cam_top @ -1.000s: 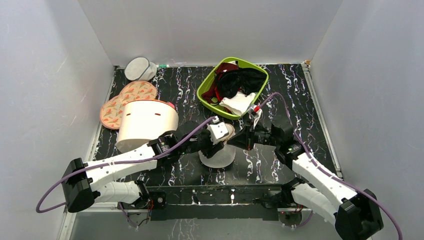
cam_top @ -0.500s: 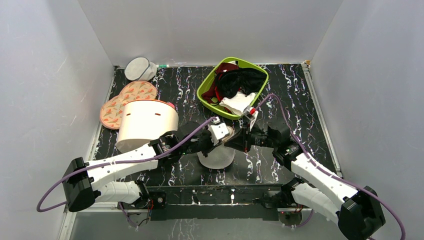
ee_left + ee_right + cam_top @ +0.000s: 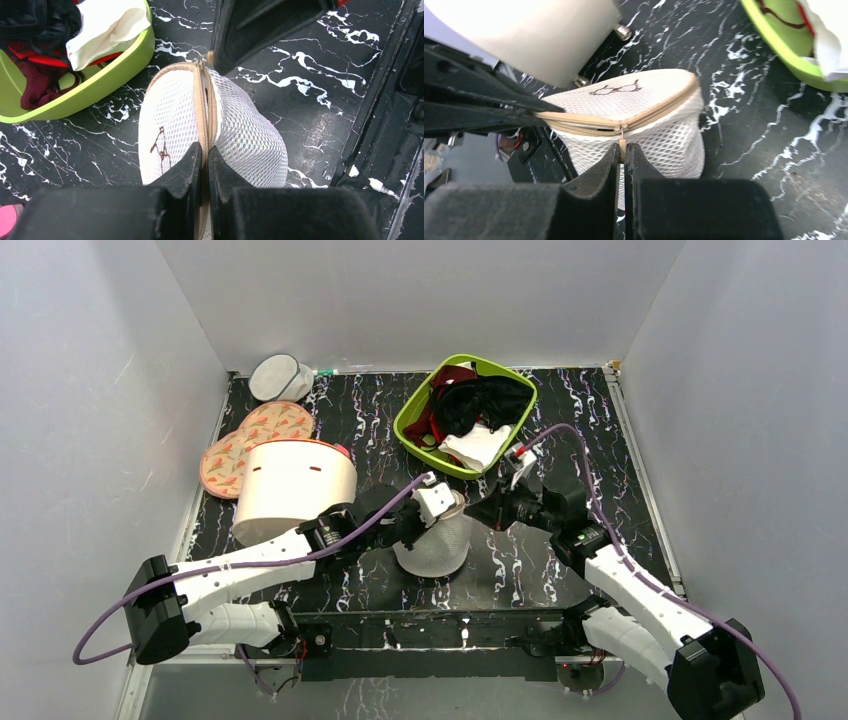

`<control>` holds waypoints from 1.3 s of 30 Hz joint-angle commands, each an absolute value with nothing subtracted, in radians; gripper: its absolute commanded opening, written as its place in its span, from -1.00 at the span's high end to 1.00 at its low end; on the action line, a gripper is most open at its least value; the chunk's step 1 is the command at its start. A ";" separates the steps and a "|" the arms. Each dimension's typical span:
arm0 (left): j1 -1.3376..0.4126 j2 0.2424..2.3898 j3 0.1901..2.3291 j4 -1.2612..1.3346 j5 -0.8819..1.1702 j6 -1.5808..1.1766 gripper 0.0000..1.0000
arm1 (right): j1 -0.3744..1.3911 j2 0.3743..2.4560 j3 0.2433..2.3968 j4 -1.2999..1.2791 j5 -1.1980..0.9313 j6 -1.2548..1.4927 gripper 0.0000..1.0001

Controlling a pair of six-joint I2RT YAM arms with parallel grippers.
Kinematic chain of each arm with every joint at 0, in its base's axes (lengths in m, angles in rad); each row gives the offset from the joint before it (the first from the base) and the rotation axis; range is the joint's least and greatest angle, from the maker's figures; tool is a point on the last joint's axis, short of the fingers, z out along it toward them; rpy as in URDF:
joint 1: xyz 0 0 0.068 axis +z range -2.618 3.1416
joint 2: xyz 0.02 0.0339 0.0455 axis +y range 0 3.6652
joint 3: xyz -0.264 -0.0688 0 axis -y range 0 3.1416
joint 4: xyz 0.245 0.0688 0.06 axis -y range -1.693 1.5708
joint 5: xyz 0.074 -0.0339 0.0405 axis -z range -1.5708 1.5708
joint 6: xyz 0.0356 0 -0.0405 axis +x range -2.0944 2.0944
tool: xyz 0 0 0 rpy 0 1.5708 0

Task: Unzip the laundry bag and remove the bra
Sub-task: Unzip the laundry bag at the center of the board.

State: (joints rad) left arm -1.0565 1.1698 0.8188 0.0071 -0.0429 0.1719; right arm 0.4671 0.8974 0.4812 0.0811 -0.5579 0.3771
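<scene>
The laundry bag (image 3: 436, 545) is an off-white mesh dome with a tan zip, standing on the black marbled table between both arms. My left gripper (image 3: 205, 150) is shut on the zip rim of the laundry bag (image 3: 250, 137), pinching the tan tape from the near-left side. My right gripper (image 3: 622, 146) is shut on the small tan pull tab hanging from the slider on the laundry bag (image 3: 659, 132). A narrow gap shows in the zip left of the slider. From above, the left gripper (image 3: 441, 508) and right gripper (image 3: 480, 512) meet over the bag. The bra is hidden.
A green basket (image 3: 412, 418) with black, dark red and white cloth stands behind the bag. A large cream cylinder (image 3: 295, 485) lies to the left, with flat patterned pads (image 3: 250, 445) and a grey round mesh pouch (image 3: 280, 378) behind it. Grey walls enclose the table.
My left gripper has shut on the bag's zip rim. The bag still stands upright. My right gripper shifted slightly right, still holding the pull tab.
</scene>
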 commanded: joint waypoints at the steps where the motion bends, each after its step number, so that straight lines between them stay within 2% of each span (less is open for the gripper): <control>1: -1.057 1.127 0.816 0.031 -0.093 0.182 1.00 | 0.363 0.878 0.489 0.093 -0.570 0.407 1.00; 4: -1.055 1.136 0.827 0.015 -0.078 0.186 0.99 | 0.360 0.872 0.499 0.077 -0.622 0.374 1.00; 6: -1.055 1.142 0.831 0.007 -0.062 0.187 0.86 | 0.360 0.873 0.503 0.081 -0.683 0.362 1.00; 7: -1.055 1.144 0.833 0.005 -0.051 0.186 0.74 | 0.362 0.873 0.500 0.092 -0.711 0.366 1.00; 11: -1.055 1.146 0.836 0.007 0.016 0.167 0.00 | 0.377 0.855 0.481 0.146 -0.781 0.384 1.00; 13: -1.056 1.142 0.827 0.027 0.057 0.153 -0.25 | 0.397 0.838 0.474 0.168 -0.781 0.391 1.00; 15: -1.056 1.142 0.822 0.042 0.076 0.141 -0.39 | 0.422 0.832 0.472 0.188 -0.777 0.396 1.00; 21: -1.056 1.168 0.825 0.046 0.110 0.132 -0.64 | 0.505 0.865 0.472 0.232 -0.739 0.407 1.00; 24: -1.055 1.193 0.842 0.026 0.082 0.130 -0.60 | 0.517 0.870 0.468 0.262 -0.727 0.417 1.00; 27: -1.056 1.197 0.844 0.019 0.041 0.134 -0.41 | 0.517 0.869 0.472 0.260 -0.717 0.411 1.00; 36: -1.055 1.161 0.820 0.040 -0.026 0.159 0.46 | 0.517 0.861 0.491 0.193 -0.666 0.379 1.00; 39: -1.055 1.157 0.806 0.056 -0.028 0.168 0.64 | 0.517 0.863 0.483 0.190 -0.650 0.377 1.00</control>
